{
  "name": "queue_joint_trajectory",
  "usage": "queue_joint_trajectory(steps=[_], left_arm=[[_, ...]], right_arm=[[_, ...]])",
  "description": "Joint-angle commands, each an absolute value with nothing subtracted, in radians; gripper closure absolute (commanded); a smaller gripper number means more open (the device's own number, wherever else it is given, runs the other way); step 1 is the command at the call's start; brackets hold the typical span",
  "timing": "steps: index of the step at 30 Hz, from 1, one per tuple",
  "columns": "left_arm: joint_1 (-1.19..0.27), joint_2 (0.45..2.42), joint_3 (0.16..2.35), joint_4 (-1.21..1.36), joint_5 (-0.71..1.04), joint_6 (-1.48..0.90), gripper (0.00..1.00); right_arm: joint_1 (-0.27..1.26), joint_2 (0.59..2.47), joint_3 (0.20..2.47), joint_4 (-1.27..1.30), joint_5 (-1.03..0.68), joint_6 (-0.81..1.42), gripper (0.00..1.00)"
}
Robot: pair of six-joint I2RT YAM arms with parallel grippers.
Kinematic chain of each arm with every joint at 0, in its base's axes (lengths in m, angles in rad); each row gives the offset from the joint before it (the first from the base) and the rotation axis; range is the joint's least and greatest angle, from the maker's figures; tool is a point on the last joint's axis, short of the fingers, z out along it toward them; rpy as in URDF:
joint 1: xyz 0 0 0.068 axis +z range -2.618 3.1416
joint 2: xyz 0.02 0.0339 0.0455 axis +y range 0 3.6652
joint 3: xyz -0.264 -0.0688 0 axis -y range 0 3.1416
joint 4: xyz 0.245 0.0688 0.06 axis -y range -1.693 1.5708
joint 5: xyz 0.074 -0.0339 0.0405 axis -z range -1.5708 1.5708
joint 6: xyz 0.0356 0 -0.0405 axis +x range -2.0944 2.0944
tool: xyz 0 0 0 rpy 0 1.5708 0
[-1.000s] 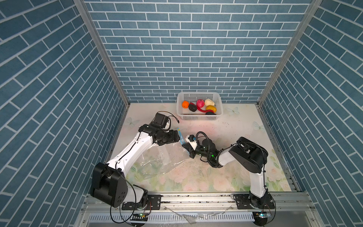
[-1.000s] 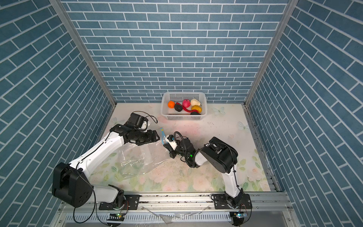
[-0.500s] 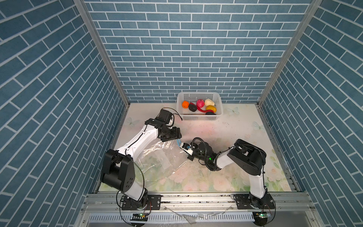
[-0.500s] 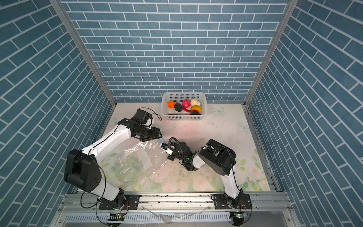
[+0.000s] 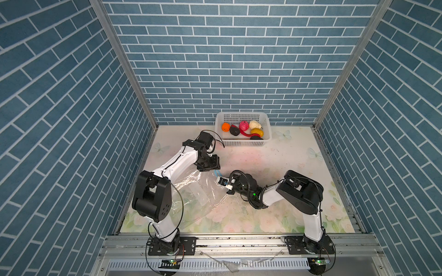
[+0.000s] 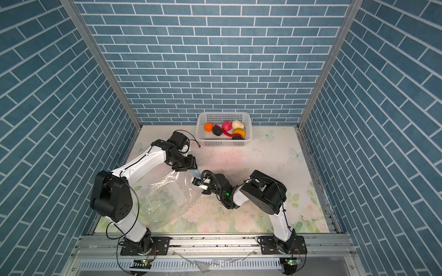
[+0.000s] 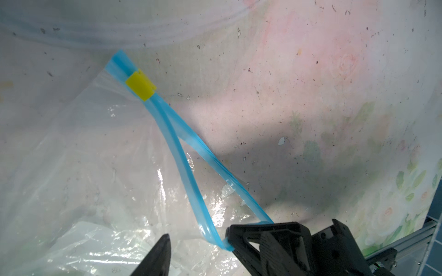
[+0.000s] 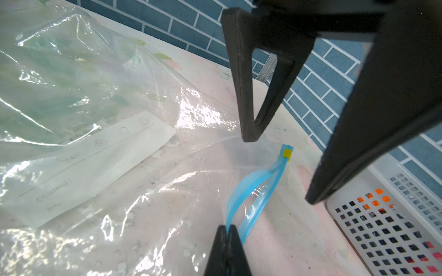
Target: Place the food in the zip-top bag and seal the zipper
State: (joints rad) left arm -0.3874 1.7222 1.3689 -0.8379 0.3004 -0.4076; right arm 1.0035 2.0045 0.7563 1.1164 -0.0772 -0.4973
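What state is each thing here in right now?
Bag: empty, lying crumpled.
Zipper: open, its two strips parted.
Tab: at the zipper's end.
Basket: upright, holding all the food.
Left gripper: open, by the tab.
Right gripper: shut on one zipper strip.

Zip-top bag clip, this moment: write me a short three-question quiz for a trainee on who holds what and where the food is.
1. True or false: the right gripper is shut on one lip of the zip-top bag's zipper.
2. Fill in: the left gripper, near the zipper's yellow tab, holds nothing; its jaws stand ____.
3. Where is the food? A) in the zip-top bag B) in the white basket C) in the left gripper
Key: 1 true; 2 open; 3 B.
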Motion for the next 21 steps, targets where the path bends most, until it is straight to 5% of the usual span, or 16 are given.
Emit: queue_joint_trajectory(steps=[1, 21], left_arm=[[-0.400, 1.759, 1.406, -0.883, 0.279, -0.385, 0.43], [-0.417, 1.847, 1.446, -0.925, 0.261, -0.350, 0.78]], right_arm=[[1.009, 1.999, 0.779, 1.158, -0.065, -0.539, 1.00], [1.011, 2.003, 0.781, 1.169, -0.057, -0.539, 1.00]])
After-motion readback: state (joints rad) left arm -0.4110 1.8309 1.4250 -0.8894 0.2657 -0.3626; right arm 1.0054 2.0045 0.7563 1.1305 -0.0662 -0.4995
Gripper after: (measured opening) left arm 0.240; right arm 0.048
